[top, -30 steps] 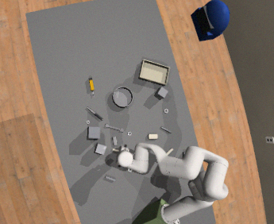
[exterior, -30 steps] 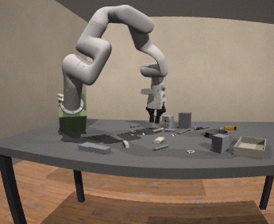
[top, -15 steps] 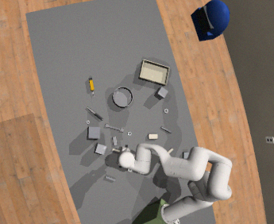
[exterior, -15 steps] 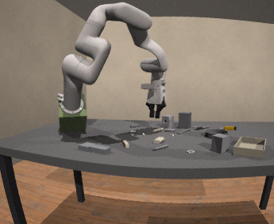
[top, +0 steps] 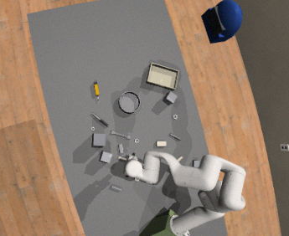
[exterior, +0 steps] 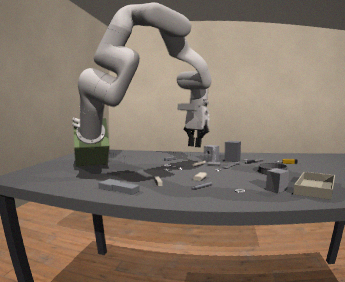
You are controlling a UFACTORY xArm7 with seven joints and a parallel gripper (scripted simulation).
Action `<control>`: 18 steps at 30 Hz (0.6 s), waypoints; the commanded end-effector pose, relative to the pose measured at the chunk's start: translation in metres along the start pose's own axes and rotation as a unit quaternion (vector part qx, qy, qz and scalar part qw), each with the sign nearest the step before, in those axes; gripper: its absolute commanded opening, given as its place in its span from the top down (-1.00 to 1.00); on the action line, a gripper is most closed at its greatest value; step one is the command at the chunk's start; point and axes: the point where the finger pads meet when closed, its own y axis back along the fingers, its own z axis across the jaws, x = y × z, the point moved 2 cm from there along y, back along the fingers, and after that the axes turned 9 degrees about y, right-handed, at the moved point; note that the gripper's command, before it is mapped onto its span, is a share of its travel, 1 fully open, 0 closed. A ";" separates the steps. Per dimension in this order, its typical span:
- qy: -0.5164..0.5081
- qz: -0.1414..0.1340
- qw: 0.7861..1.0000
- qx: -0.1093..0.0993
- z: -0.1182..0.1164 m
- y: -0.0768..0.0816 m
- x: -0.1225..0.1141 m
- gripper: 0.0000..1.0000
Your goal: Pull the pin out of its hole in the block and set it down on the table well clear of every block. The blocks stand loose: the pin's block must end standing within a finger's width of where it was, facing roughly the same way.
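Observation:
The tan pin lies flat on the grey table, a short way from a grey block that has an empty round hole in the face seen from the exterior view. A second, taller grey block stands beside it. My gripper points down and hangs a little above the table, over the pin. Its fingers stand a narrow gap apart with nothing between them.
A beige tray, a dark ring and a third grey block stand further off. A yellow screwdriver, a beige block, a flat grey bar and small bolts and nuts lie scattered around.

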 end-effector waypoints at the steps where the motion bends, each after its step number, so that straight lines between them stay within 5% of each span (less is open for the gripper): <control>1: 0.000 -0.002 1.000 0.000 0.001 0.003 -0.001 0.31; 18: 0.000 -0.005 1.000 0.001 0.000 0.027 0.001 0.31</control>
